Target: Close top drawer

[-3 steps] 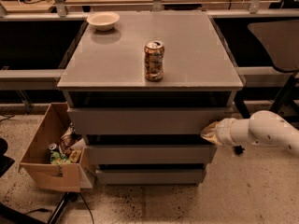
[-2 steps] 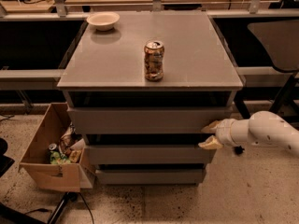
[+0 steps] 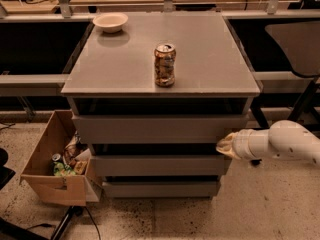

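Observation:
The top drawer [image 3: 159, 129] is the tallest grey front of the cabinet, plain and without a handle. A thin dark gap shows between it and the cabinet top [image 3: 200, 64]. Its inside is hidden. My gripper [image 3: 223, 147] comes in from the right on a white arm [image 3: 285, 141]. It sits at the right edge of the cabinet, just below the top drawer's lower right corner and above the middle drawer [image 3: 160, 165].
A drink can [image 3: 164, 65] stands on the cabinet top near the front. A white bowl [image 3: 110, 22] sits at the back left. An open cardboard box [image 3: 52, 174] with trash stands on the floor at the left. The bottom drawer [image 3: 161, 188] is below.
My gripper has stayed at the cabinet's right edge, shifting only slightly. The top drawer front looks unchanged.

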Motion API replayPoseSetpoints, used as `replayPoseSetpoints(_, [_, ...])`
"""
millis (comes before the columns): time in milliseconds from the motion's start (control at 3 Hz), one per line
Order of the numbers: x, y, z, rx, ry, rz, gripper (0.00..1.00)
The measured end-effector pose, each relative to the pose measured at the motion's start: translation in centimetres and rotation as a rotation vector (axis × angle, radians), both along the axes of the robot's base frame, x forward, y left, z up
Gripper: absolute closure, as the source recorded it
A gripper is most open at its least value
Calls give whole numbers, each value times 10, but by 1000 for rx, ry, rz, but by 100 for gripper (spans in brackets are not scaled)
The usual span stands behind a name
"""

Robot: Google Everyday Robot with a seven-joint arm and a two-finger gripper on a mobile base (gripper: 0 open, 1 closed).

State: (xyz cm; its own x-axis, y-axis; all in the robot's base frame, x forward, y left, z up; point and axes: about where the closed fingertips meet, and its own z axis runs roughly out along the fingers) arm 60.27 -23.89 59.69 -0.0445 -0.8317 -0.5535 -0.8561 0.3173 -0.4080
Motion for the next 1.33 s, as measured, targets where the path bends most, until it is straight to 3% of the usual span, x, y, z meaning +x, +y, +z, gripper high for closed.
replayPoseSetpoints(333, [-75,-16,20,-130,93,104,100])
replayPoseSetpoints(667, [-123,-44,67,-262,190,142,100])
replayPoseSetpoints(1000, [-144,-42,72,-265,250,176,82])
replayPoseSetpoints(1333, [-144,-42,71,-264,251,176,59])
